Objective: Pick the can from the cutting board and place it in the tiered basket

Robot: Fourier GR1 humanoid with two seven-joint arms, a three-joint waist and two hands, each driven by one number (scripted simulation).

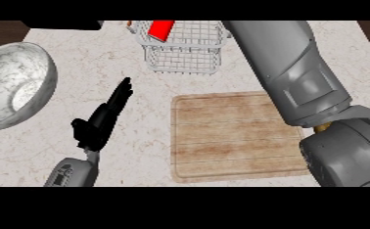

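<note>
red can [161,29] sat in the wire basket [184,52] at 12 o'clock, board [231,135] bare, left hand [101,120] fingers straight and together, couldn't tell the right hand's.

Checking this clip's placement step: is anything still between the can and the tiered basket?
Nothing visible: the red can already lies tilted inside the tiered basket, and the cutting board is bare. The right forearm reaches toward it; its hand is hidden.

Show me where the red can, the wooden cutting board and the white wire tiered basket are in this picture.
red can [161,29]: head view, on its visible red side, inside the basket.
wooden cutting board [231,135]: head view, on its bare top.
white wire tiered basket [184,61]: head view, on the lower tier's front wires.
</note>
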